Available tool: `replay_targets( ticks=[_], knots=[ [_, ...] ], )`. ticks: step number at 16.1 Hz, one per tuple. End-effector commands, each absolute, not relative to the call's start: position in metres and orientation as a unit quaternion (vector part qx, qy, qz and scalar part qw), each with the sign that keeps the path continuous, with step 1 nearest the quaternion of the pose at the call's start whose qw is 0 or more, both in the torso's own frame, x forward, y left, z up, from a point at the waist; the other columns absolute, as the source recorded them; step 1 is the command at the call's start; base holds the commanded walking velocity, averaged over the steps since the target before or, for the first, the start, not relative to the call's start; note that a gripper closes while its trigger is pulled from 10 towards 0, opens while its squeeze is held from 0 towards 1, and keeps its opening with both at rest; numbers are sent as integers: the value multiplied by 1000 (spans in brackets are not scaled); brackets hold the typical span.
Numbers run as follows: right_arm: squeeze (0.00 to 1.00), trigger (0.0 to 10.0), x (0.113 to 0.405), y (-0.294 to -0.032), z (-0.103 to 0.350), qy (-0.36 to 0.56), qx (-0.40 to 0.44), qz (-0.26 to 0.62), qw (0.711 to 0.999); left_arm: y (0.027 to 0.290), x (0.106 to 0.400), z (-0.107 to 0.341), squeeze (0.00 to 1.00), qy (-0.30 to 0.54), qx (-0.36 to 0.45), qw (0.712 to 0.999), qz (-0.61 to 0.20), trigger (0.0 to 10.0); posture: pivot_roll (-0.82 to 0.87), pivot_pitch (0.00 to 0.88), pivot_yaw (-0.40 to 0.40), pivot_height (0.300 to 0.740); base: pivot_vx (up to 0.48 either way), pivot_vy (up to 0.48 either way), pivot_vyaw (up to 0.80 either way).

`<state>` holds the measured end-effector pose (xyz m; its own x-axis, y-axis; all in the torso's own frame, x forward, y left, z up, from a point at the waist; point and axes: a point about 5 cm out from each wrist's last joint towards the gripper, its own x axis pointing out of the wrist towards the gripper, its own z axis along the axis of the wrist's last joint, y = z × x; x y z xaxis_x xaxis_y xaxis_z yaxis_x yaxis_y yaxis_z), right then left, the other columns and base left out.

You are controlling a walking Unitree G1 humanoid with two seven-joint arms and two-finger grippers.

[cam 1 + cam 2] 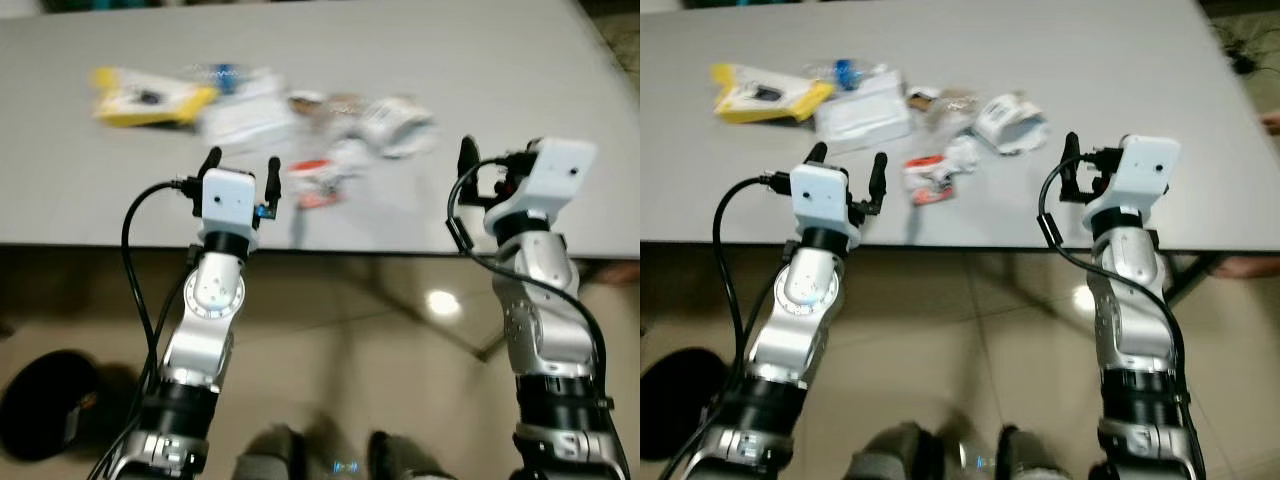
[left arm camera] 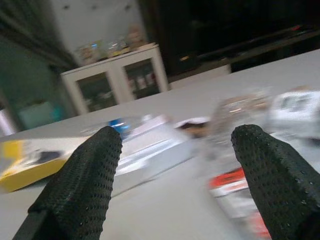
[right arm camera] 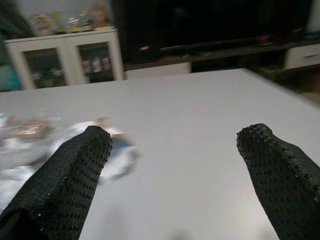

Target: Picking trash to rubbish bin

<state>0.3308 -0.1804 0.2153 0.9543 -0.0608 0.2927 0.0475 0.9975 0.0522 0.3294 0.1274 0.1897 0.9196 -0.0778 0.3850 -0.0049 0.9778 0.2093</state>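
Both arms are silver metal with rounded joint housings and black collars low down. Each wrist ends in a white, boxy camera block. A thick black cable loops from each block down along the arm. The left tool [image 1: 847, 172] and right tool [image 1: 1072, 168] each carry two long black fingers [image 2: 85, 185] with a dimpled, dotted rubber texture.

A grey table [image 1: 1120, 90] carries scattered trash; a yellow packet [image 1: 762, 95], a white flat wrapper [image 1: 862, 112], crumpled white wrappers [image 1: 1008, 122] and a red-and-white wrapper [image 1: 928, 178] (nearest the front edge).
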Motion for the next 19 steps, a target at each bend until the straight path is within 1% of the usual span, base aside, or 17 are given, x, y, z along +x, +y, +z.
replay_targets(
  ticks=[1, 2, 8, 15, 19],
  knots=[
    [0, 10000, 330, -177, 212, -143, 25, -17, 989, 132, 329, 186, 0, -191, 110, 975, -22, 10000, 32, 220, 88, 740, 0, 0, -800],
    [0, 10000, 330, -176, 212, -145, 21, -16, 989, 129, 330, 185, 0, -190, 113, 975, -34, 10000, 32, 220, 88, 740, 0, 0, 0],
    [0, 10000, 329, -176, 209, -138, 15, -17, 990, 128, 329, 182, 0, -177, 98, 979, -35, 10000, 34, 237, 87, 740, 0, 0, 0],
    [0, 10000, 329, -175, 206, -130, 14, -17, 991, 130, 331, 182, 0, -172, 104, 979, -30, 10000, 38, 251, 93, 740, 0, 463, 0],
    [0, 10000, 329, -175, 204, -127, 15, -18, 992, 129, 331, 182, 0, -173, 111, 978, -36, 10000, 38, 257, 96, 740, 0, 0, 0]
  ],
)
